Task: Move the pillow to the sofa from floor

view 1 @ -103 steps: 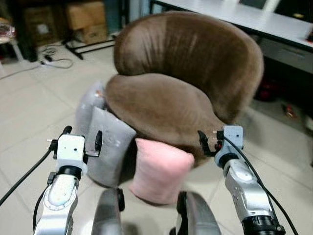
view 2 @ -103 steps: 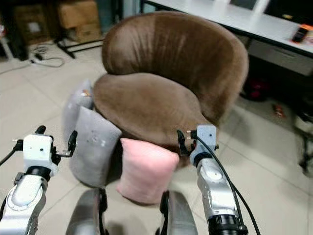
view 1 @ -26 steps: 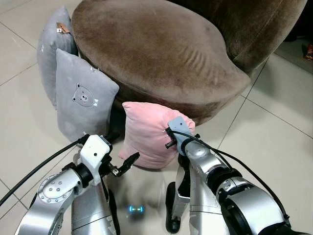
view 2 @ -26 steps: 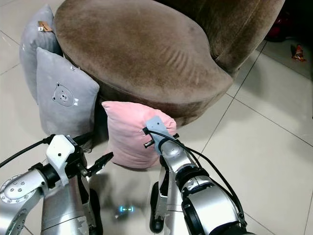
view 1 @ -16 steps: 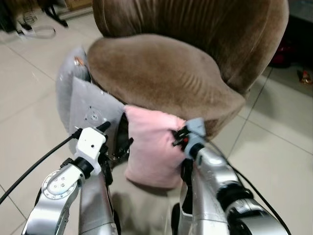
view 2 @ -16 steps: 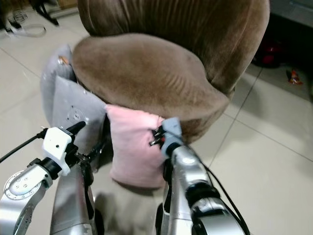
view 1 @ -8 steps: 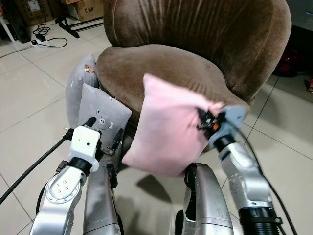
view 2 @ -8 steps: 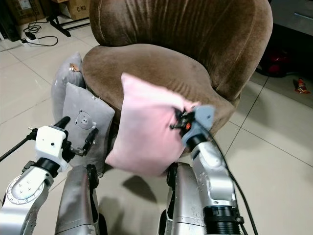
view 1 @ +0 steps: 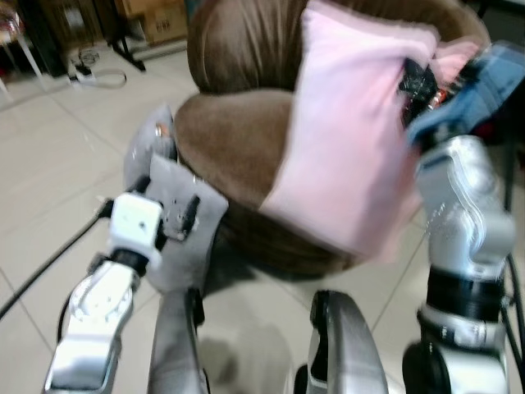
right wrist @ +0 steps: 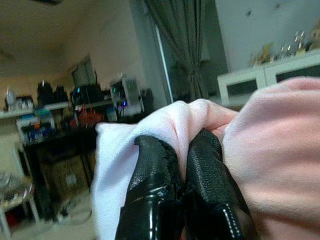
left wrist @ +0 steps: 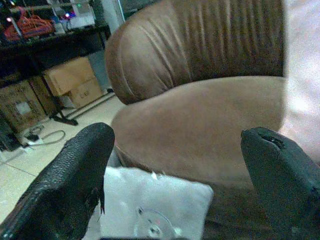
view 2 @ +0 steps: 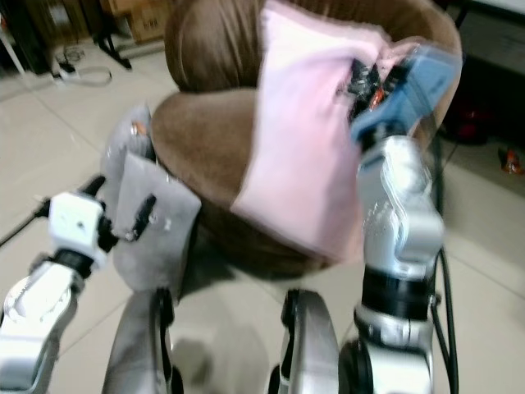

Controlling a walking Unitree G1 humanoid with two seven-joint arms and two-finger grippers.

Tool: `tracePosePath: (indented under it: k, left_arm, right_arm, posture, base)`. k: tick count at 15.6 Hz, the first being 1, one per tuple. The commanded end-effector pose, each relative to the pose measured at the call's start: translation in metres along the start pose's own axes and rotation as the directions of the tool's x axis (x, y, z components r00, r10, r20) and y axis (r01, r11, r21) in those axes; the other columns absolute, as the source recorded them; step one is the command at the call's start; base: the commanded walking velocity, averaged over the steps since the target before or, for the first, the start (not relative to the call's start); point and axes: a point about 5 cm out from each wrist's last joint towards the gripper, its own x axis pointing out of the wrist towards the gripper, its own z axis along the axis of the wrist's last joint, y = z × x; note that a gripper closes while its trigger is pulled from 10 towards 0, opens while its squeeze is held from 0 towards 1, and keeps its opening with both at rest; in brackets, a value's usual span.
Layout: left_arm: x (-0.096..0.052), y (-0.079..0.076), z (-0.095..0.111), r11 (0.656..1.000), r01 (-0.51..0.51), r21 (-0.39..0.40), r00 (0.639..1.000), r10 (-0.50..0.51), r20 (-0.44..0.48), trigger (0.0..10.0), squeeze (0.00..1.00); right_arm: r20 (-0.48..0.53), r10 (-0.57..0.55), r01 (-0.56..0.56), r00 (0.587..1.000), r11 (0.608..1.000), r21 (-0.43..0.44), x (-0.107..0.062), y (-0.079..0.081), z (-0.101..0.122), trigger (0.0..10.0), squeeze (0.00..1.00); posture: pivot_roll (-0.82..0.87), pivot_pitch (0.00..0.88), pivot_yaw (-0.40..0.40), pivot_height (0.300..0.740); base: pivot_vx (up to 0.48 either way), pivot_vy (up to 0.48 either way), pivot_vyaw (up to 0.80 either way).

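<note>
The pink pillow (view 1: 353,131) hangs high in the air in front of the brown round sofa (view 1: 238,139), covering part of its seat and back. My right gripper (view 1: 420,80) is shut on the pillow's upper right corner; in the right wrist view its two black fingers (right wrist: 170,190) pinch a fold of pink cloth (right wrist: 270,150). My left gripper (view 1: 168,217) is held low at the left, open and holding nothing, in front of the grey pillows. Its fingers (left wrist: 65,180) stand wide apart in the left wrist view, framing the sofa seat (left wrist: 200,125).
Two grey pillows (view 1: 176,222) lean against the sofa's left side on the tiled floor (view 1: 49,180). Cardboard boxes (view 1: 152,16) and cables (view 1: 94,78) lie at the back left. My own legs (view 1: 344,345) show at the bottom.
My right arm has lifted the pink pillow much higher, from beside the seat's front edge up to the level of the sofa's back. The left arm has stayed low.
</note>
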Motion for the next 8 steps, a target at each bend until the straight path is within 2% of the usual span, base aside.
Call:
tracePosePath:
  k: [1,3,5,7,8]
  left_arm:
    - [0.000,0.002,0.002,1.000,-0.010,0.013,1.000,0.010,0.004,10.0,0.00]
    - [0.000,0.003,0.003,1.000,-0.011,0.019,1.000,0.011,0.005,10.0,0.00]
    - [0.000,0.004,0.001,1.000,-0.012,0.020,1.000,0.012,-0.003,10.0,0.00]
    - [0.000,0.004,-0.002,1.000,-0.020,0.025,0.999,0.020,-0.025,10.0,0.00]
    - [0.001,0.004,-0.003,0.999,-0.021,0.026,0.999,0.021,-0.030,10.0,0.00]
  right_arm:
    - [0.015,-0.021,0.021,1.000,1.000,0.007,0.000,-0.004,0.002,10.0,0.00]
    - [-0.058,-0.029,0.029,0.998,1.000,-0.010,-0.006,-0.003,-0.021,10.0,0.00]
    - [-0.234,-0.010,-0.002,0.972,0.999,-0.048,-0.025,0.003,-0.063,10.0,0.00]
    - [-0.417,-0.038,-0.017,0.908,0.992,-0.127,-0.044,0.001,-0.103,10.0,0.00]
    - [-0.463,-0.059,-0.017,0.885,0.987,-0.159,-0.051,-0.002,-0.116,10.0,0.00]
  posture:
    - [0.06,0.000,-0.047,0.565]
    - [0.07,0.000,-0.049,0.585]
    - [0.07,0.000,-0.048,0.610]
    - [0.07,0.000,-0.046,0.630]
    - [0.07,0.000,-0.046,0.640]
  base:
    - [0.000,0.000,0.00]
    - [0.000,0.000,0.00]
    - [0.000,0.000,0.00]
    - [0.000,0.000,0.00]
    - [0.000,0.000,0.00]
